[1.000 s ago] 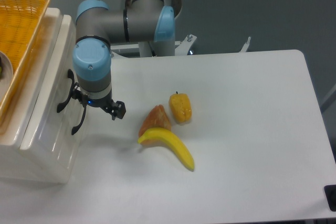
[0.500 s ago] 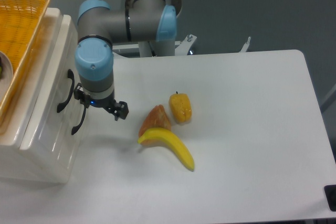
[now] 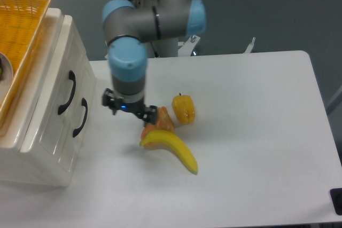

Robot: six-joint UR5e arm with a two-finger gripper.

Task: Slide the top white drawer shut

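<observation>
Two black handles face you on the white cabinet; the top white drawer sits flush, at the table's left edge. Your gripper hovers well clear, above the orange fruit slice and banana, holding nothing; its fingers are wide open.

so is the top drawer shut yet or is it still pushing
Looks done: the top white drawer sits flush with the lower drawer front, no gap showing. Nothing in hand: the gripper is clear of the cabinet, out over the table near the banana. Seemingly nothing left but parking the arm.
</observation>
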